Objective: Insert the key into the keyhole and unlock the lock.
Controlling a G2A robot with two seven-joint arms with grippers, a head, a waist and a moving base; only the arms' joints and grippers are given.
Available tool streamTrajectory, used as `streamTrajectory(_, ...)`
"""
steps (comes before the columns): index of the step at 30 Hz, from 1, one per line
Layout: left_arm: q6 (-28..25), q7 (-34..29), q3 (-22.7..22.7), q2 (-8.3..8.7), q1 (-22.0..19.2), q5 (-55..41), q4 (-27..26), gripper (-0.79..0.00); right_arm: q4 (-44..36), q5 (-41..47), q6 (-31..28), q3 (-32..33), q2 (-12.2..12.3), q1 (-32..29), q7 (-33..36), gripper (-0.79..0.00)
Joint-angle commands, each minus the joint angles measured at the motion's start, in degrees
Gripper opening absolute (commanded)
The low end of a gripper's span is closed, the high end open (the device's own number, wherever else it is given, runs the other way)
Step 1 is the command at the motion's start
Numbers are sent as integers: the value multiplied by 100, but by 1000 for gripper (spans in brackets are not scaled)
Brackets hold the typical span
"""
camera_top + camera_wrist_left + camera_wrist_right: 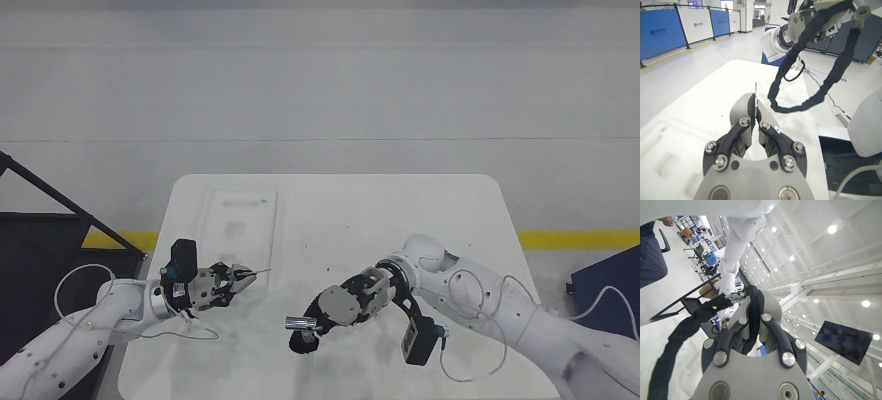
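My left gripper [235, 278] [755, 102] is shut on a thin metal key [255, 272] [755, 91] over the table's near left. The key's blade sticks out past the fingertips toward the right arm. My right gripper [345, 305] [753, 294] holds the lock [297, 323] above the table's front middle, shut on its black sleeved cable [753, 317]. The silver cylinder points toward the key. In the left wrist view the keyhole face [863, 11] sits high up and off to the side of the key tip, and the cable [810, 102] hangs in a loop. A gap separates key and lock.
A white foam tray [240, 215] [668, 142] with shallow cut-outs lies on the white table [400, 210] behind the left gripper. Black frames stand off the table's left edge [60, 200].
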Motion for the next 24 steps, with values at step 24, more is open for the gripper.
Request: streamTrajectory(24, 0, 0, 0, 0, 0, 0, 0, -785, 1158, 920, -460, 133, -151, -435, 0, -785)
